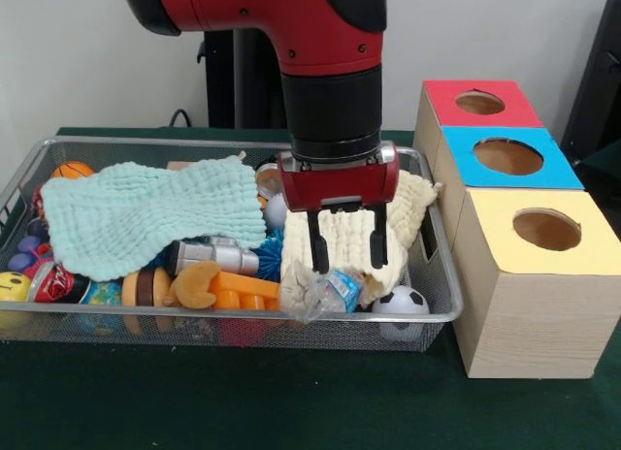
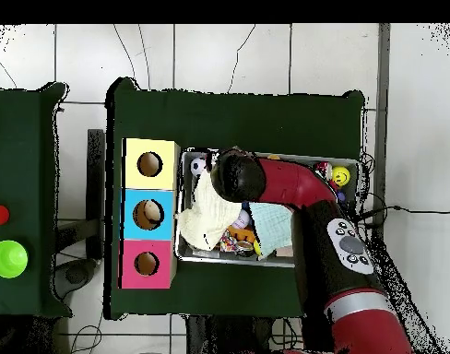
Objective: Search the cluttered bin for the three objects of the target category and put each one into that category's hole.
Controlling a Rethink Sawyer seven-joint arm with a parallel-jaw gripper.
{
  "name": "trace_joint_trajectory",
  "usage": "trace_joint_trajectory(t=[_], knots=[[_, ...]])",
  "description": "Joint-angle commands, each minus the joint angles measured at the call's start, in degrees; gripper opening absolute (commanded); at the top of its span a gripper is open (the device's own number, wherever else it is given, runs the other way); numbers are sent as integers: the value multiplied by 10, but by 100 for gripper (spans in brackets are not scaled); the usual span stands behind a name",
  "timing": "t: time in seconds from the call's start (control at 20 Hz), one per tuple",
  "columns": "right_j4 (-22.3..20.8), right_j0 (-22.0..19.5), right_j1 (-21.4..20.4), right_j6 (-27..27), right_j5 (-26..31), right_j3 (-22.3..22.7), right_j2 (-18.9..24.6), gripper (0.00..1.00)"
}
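Black fingers hang apart from the red gripper (image 1: pixel 347 248), spread fairly wide and holding nothing, their tips low over a cream cloth (image 1: pixel 335 251) that lies heaped in the bin's end nearest the boxes. Just under and in front of the tips, a crinkly clear wrapper or small bottle (image 1: pixel 337 289) pokes out from the cloth's lower edge, and a little soccer ball (image 1: pixel 402 302) sits just to the box side of it. Judging by this, the search step is in hand: nothing has been picked, and which category is wanted cannot be told from the scene. The next move calls for either closing on the cloth to pull it aside, or dropping a touch lower onto the item peeping out beneath it; the soft cloth may bunch between the fingers and come up with whatever is gripped. Away from the boxes, a pale green cloth (image 1: pixel 146 217) covers much of the rest of the bin (image 1: pixel 58 319), with a silver cylinder (image 1: pixel 215 257), orange blocks (image 1: pixel 243 292) and other small toys around it. Beyond the bin's end stand three boxes with round holes: yellow (image 1: pixel 543 229), blue (image 1: pixel 507 157), red (image 1: pixel 479 103). The arm (image 2: pixel 293 189) reaches across the bin, with the wrist pointing down at a slight tilt.
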Motion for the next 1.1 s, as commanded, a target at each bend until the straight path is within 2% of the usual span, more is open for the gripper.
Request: trace_joint_trajectory(t=[0.05, 0.5, 0.8, 1.1], knots=[[31, -2, 13, 144, -47, 48, -18, 100], [61, 11, 30, 140, -54, 36, -35, 100], [66, 14, 45, 114, -45, 22, -36, 100], [64, 20, 40, 105, -38, 15, -42, 100]])
